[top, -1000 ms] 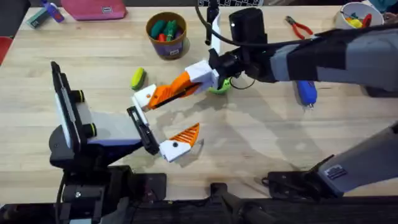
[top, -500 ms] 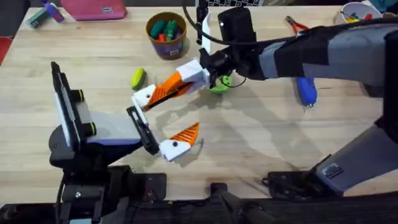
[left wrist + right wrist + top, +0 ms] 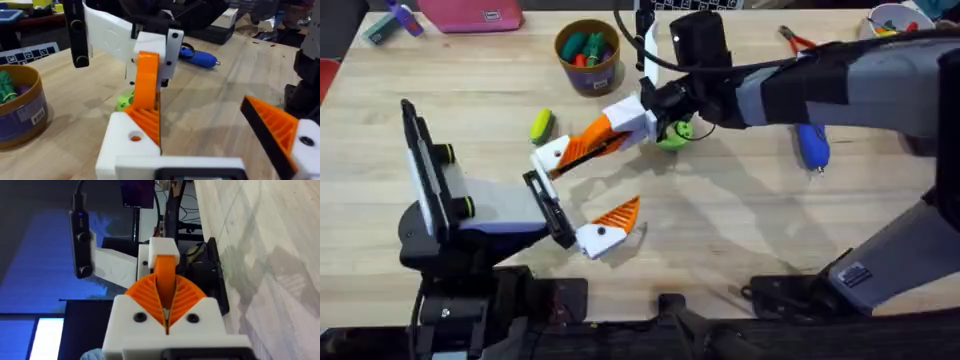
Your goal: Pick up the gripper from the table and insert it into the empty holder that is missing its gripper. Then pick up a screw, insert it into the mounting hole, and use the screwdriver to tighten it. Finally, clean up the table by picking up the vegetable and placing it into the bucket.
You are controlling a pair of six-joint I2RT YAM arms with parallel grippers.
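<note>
The orange gripper point(image 3: 586, 147) is clamped in my right gripper point(image 3: 612, 131), which reaches across from the right and is shut on it. Its far end meets the white holder point(image 3: 551, 158), the upper finger block of my left gripper point(image 3: 585, 192). That left gripper stands open, and its other finger carries an orange ribbed wedge point(image 3: 619, 214). In the right wrist view the gripper point(image 3: 165, 272) runs from my ribbed pads point(image 3: 145, 292) to the holder point(image 3: 162, 247). The yellow vegetable point(image 3: 541, 125) lies beside the holder. The bucket point(image 3: 588, 55) stands behind it. The blue screwdriver point(image 3: 812, 148) lies to the right.
A green round object point(image 3: 672, 136) sits under the right wrist. Red-handled pliers point(image 3: 802, 43) and a white bowl point(image 3: 890, 25) are at the back right. A pink case point(image 3: 470, 14) lies at the back left. Bare wood lies in front of the screwdriver.
Over the last second my right gripper moved a little left and back with the orange gripper. The left arm stayed still.
</note>
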